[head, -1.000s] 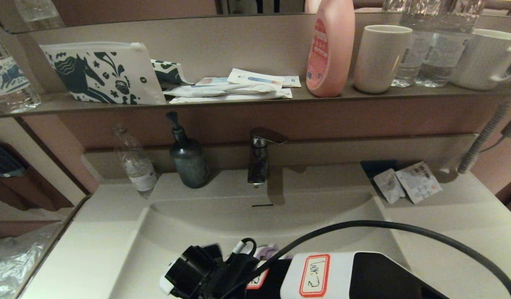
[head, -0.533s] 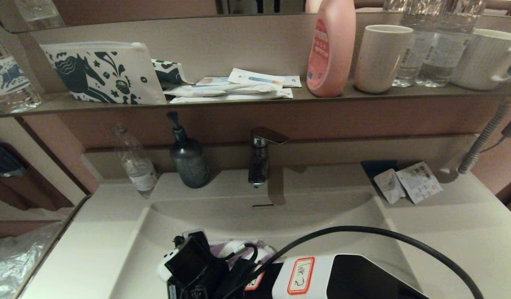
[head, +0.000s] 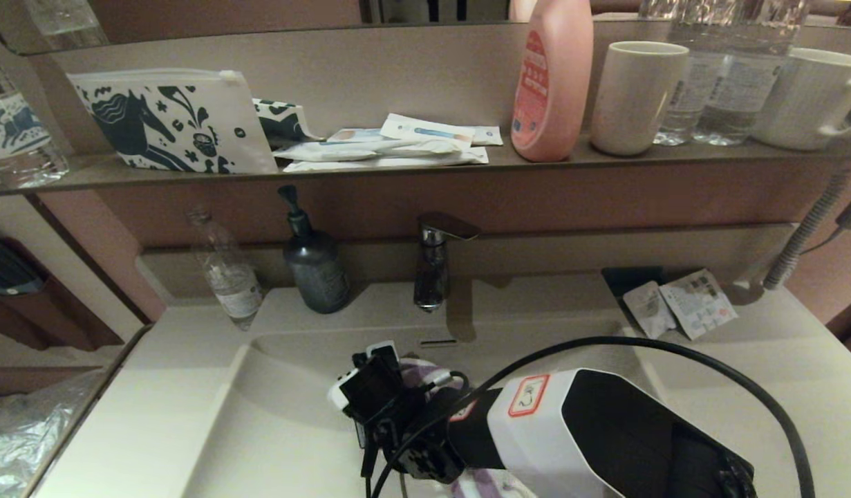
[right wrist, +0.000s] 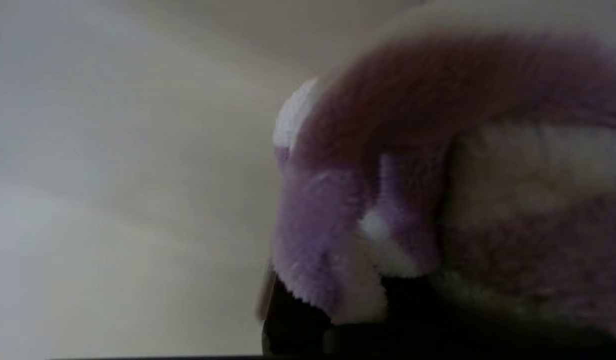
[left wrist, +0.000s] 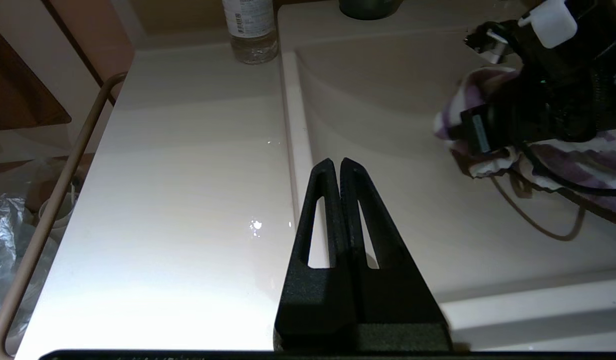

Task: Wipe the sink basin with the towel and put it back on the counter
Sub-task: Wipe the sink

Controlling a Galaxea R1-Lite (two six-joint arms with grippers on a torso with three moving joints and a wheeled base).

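Head view: fluffy purple-and-white striped towel (head: 419,367) under right tool (head: 390,415).

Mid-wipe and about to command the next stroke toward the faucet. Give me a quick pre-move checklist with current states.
1. Towel bunched at the right gripper: ok.
2. Towel inside the sink basin, not on the counter: ok.
3. Grip firmness on the towel: cannot tell; fingers hidden.
4. Left gripper parked shut over the basin's left edge, away from the towel: ok.
5. Faucet and soap bottle stand beyond the stroke: ok.
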